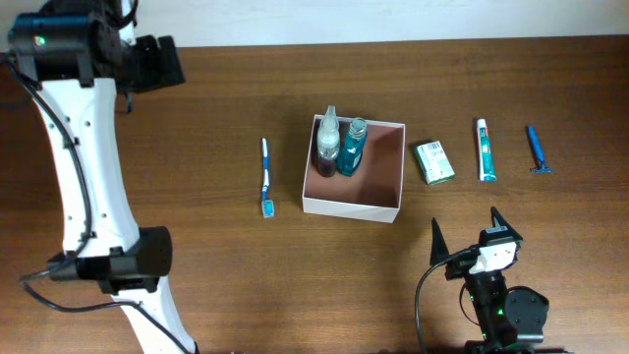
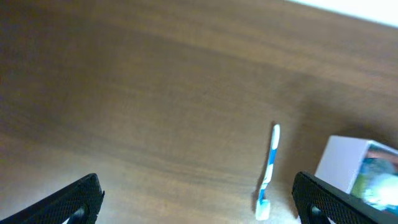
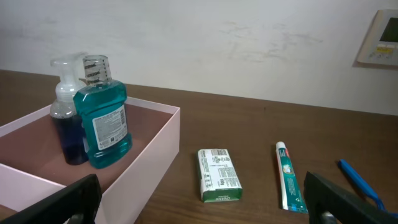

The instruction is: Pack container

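Note:
The container (image 1: 388,208), a square white-walled box with a reddish-brown inside, stands mid-table and holds a teal mouthwash bottle (image 1: 353,148) and a dark pump bottle (image 1: 327,139). It also shows in the right wrist view (image 3: 163,146) and at the left wrist view's right edge (image 2: 339,163). A blue-and-white toothbrush (image 1: 266,178) lies left of it. A green-and-white carton (image 1: 432,162), a toothpaste tube (image 1: 485,149) and a blue razor (image 1: 537,149) lie to its right. My right gripper (image 1: 470,234) is open and empty, near the front edge. My left gripper (image 2: 199,202) is open and empty, high above the table's back left.
The left arm's white links (image 1: 88,167) stretch along the table's left side. A pale wall (image 3: 205,43) rises behind the table's far edge.

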You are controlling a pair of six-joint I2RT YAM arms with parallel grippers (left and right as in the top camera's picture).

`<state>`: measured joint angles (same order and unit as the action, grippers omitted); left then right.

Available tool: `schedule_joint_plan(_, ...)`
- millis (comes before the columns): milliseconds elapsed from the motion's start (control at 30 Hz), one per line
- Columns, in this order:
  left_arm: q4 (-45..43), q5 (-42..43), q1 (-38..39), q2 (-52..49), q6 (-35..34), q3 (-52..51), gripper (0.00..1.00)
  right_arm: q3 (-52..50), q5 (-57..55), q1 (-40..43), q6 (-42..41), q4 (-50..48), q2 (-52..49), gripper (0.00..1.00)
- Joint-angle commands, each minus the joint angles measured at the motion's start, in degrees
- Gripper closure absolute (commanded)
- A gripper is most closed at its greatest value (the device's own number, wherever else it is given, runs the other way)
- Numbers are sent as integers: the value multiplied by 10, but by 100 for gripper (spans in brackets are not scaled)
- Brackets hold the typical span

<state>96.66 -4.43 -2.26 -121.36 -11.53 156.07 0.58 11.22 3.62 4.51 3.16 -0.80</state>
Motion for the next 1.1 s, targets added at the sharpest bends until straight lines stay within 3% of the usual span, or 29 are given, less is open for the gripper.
schedule_joint_plan(0,0,10,-14,12,9,-26,1,-3,-5,3,-2,4,6,1)
schedule_joint_plan(233,0,10,-25,12,9,-52,0,-3,2,3,-10,3,6,1)
schedule_joint_plan(433,0,10,-25,12,9,-52,1,-2,42,2,-147,0,-7,1)
schedule_joint_plan(600,0,10,-24,12,9,-52,1,39,181,2,-95,12,-7,1)
schedule_joint_plan(733,0,10,-24,12,9,-52,1,146,109,2,-27,104,-22,1)
schedule_joint_plan(900,0,10,-24,12,9,-52,1,319,16,2,-27,248,-158,1)
schedule_joint_plan(1067,0,10,-24,12,9,-52,1,503,-13,7,-2,411,-415,1)
